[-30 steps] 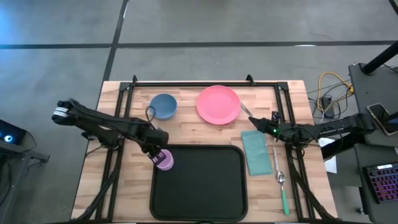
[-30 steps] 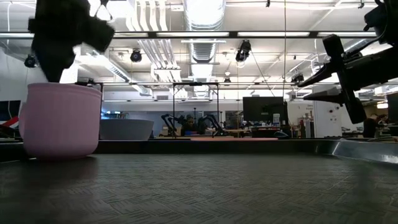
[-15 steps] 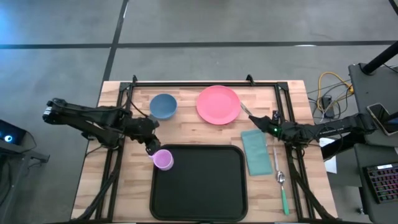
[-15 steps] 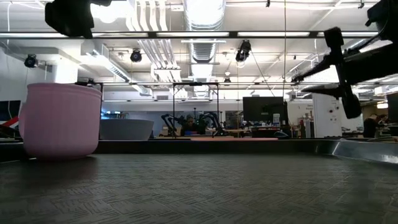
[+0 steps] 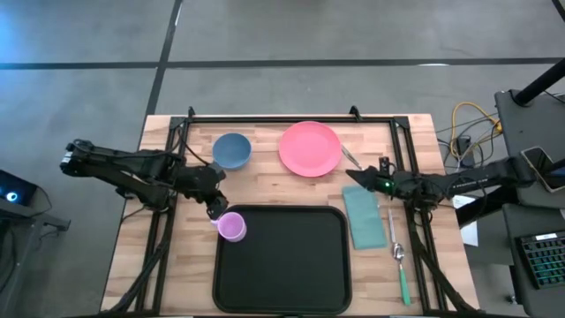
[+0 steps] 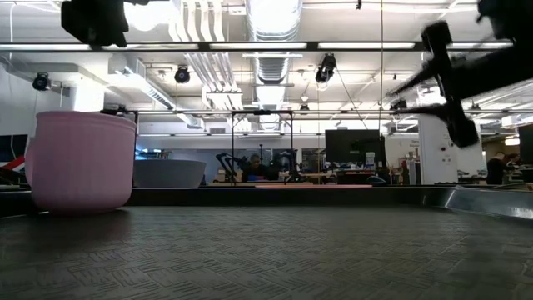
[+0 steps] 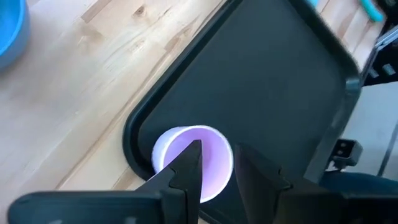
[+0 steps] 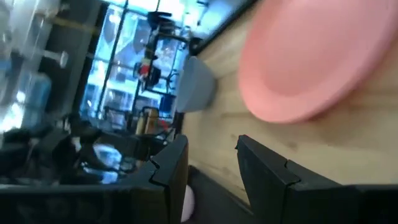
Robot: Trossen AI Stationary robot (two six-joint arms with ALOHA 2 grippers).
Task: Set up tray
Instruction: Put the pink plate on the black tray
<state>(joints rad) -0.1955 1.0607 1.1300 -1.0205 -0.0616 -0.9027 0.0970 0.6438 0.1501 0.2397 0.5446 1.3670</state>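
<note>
The black tray (image 5: 291, 265) lies at the table's near middle. A pink cup (image 5: 232, 227) stands upright on its base in the tray's far left corner (image 7: 134, 134). My left gripper (image 7: 214, 158) hangs open above the cup (image 7: 193, 158), a little to its far left (image 5: 213, 210), and touches nothing. My right gripper (image 5: 351, 174) hovers open and empty over the bare wood between the pink plate (image 5: 310, 147) and the teal napkin (image 5: 364, 215); its fingers (image 8: 171, 168) point toward the plate (image 8: 311, 56).
A blue bowl (image 5: 231, 150) sits at the far left, next to the plate. A silver utensil (image 5: 348, 156) lies just right of the plate. A green-handled spoon (image 5: 400, 265) lies right of the napkin. The tray's floor (image 6: 266, 250) is bare apart from the cup (image 6: 81, 161).
My left gripper has risen off the pink cup and drawn back a little toward the table's far left; the cup stays upright in the tray's corner. My right gripper has risen slightly and edged toward the pink plate.
</note>
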